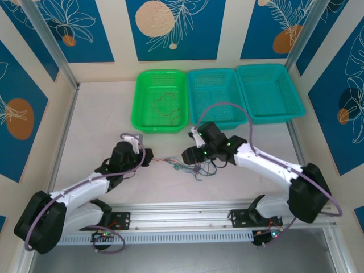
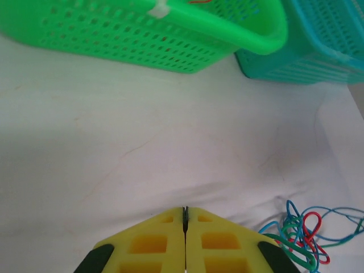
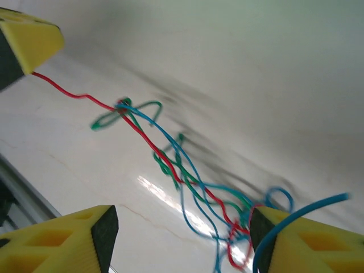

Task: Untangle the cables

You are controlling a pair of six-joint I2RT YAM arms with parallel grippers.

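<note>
The cables (image 1: pixel 192 167) lie in a red, blue and green tangle on the table between the two grippers. My left gripper (image 1: pixel 149 159) is shut on the end of a red cable (image 3: pixel 74 94), which runs taut from its yellow tip (image 3: pixel 28 40) into the knot (image 3: pixel 187 170). In the left wrist view the jaws (image 2: pixel 185 211) are pressed together, and the tangle (image 2: pixel 301 236) lies to their right. My right gripper (image 3: pixel 182 227) hovers open over the tangle, with strands between its fingers (image 3: pixel 105 227). A blue cable (image 3: pixel 296 219) crosses its right finger.
A green basket (image 1: pixel 139 108) at the back holds a loose red wire (image 1: pixel 165 102). Two teal baskets (image 1: pixel 215 77) (image 1: pixel 267 71) stand to its right. The green basket's wall (image 2: pixel 142 34) is just ahead of the left gripper. An aluminium rail (image 1: pixel 182 219) runs along the near edge.
</note>
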